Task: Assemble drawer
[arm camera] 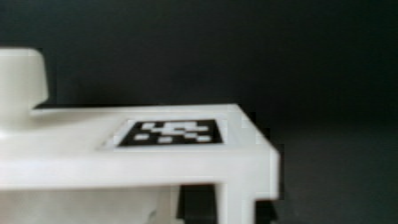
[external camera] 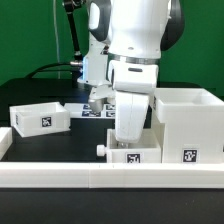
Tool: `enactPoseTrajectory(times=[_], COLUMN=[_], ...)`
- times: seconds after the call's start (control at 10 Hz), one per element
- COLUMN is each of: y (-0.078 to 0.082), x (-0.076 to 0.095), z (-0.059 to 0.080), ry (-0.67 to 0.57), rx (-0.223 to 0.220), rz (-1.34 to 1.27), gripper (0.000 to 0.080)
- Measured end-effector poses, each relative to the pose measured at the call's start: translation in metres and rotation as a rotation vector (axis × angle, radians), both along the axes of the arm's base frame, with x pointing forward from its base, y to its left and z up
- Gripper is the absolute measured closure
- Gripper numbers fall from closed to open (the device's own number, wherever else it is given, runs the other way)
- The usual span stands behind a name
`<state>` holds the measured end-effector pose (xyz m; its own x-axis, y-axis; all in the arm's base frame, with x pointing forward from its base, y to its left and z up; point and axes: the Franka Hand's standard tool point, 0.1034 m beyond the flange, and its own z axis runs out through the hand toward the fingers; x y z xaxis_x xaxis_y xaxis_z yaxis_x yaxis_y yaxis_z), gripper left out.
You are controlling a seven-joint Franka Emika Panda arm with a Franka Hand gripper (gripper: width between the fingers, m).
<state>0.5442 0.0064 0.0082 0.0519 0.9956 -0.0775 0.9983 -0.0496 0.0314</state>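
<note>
The gripper point(external camera: 130, 142) is low over the knobbed tray point(external camera: 133, 157), which sits behind the front rail point(external camera: 60, 180), just beside the tall case point(external camera: 190, 125). Its fingers are mostly hidden, so how far they are open and whether they hold anything cannot be told. The other tray point(external camera: 40, 117) lies well apart, toward the exterior view's left.

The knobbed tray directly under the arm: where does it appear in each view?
Exterior view: the knobbed tray sits low in the centre, below the arm, behind the long rail.
Wrist view: the tray is close and fills the foreground.
Shared landmark: its round knob.
</note>
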Motion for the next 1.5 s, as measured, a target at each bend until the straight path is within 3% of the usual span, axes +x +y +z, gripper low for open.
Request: enactPoseTrajectory(times=[0.4, 1.5], y=[0.0015, 0.0024], x=[0.0017, 0.0021], z=[0.0027, 0.0038], ry=[0.002, -0.007], rx=[-0.035, -0.032], rz=[0.049, -0.005], gripper=[0.0756, 0.0755])
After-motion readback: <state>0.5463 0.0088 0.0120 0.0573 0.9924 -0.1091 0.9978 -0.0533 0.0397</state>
